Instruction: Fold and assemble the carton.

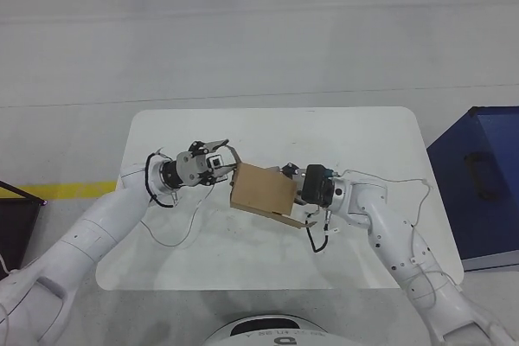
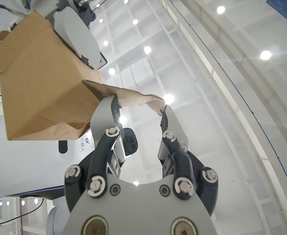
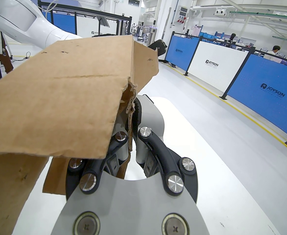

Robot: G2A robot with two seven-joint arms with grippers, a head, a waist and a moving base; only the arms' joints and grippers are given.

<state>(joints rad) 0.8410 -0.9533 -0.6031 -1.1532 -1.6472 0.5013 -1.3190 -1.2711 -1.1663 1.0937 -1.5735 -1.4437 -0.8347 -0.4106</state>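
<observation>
Now right pincer (image 3: 131,113) clamps the carton (image 1: 261,189); left pincer (image 2: 139,108) is half open against it.

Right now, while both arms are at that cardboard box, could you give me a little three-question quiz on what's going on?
1. True or false: the right gripper is shut on a wall of the carton.
2. The left gripper is: A) open, at a carton flap; B) shut on a cable; C) holding a tool.
3. What colour is the table?
Key: 1 true; 2 A; 3 white.
</observation>
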